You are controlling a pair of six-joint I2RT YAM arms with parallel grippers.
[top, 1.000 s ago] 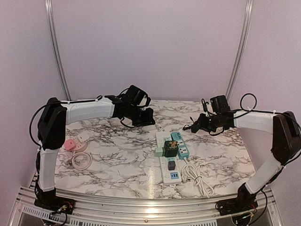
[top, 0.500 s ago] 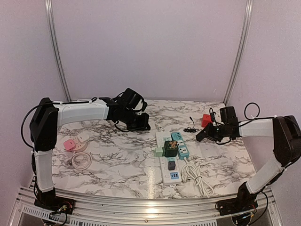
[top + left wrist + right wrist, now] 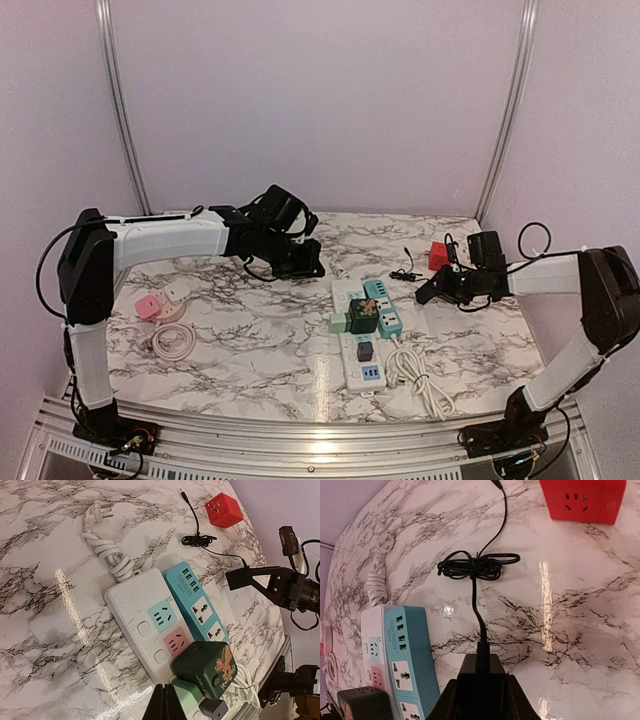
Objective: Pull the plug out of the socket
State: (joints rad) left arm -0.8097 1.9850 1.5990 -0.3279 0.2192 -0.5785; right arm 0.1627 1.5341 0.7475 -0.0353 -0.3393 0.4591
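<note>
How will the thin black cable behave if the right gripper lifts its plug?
Probably floppy: the cable lies in a loose tangle on the table, so it should trail limply behind the plug in the right gripper. Being thin, it is likely light and barely resists.

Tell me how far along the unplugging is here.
Done, it seems: the black plug sits in no socket, clear of the blue power strip. In hand: the right pincer grips it above the table, its cable lying there. The left pincer is shut, hovering nearby. Left: probably just setting the plug down.
</note>
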